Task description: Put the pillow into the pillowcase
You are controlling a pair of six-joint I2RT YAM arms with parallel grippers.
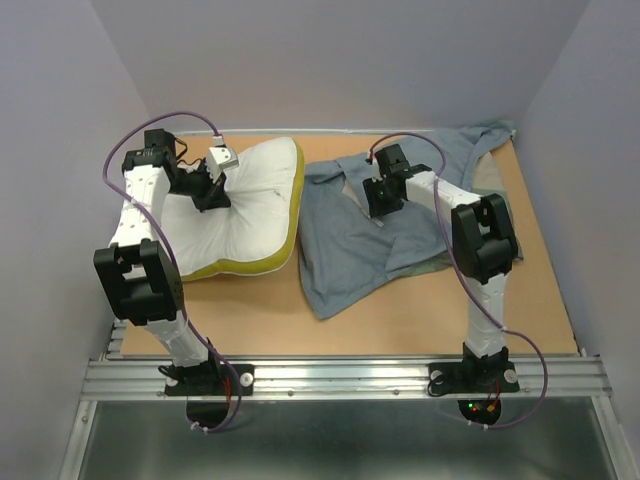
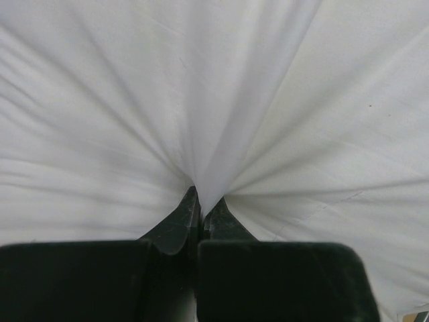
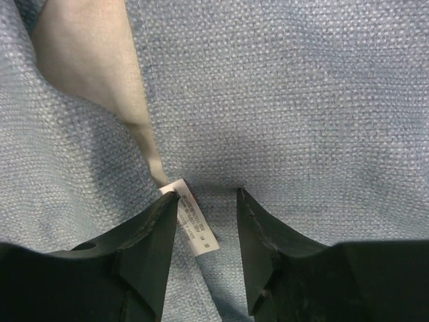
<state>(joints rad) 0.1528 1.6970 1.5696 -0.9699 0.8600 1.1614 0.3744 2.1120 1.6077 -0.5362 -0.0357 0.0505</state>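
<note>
The white pillow with a yellow band lies at the left of the table. My left gripper is shut on a pinch of its white cover; in the left wrist view the fabric radiates in folds from the closed fingertips. The grey-blue pillowcase lies crumpled to the right of the pillow. My right gripper is open, tips down on the pillowcase; in the right wrist view a small white label lies between the jaws, beside a tan inner strip.
A loose end of the pillowcase reaches the far right corner. Grey walls close in the table on left, back and right. Bare wooden table shows near the front edge.
</note>
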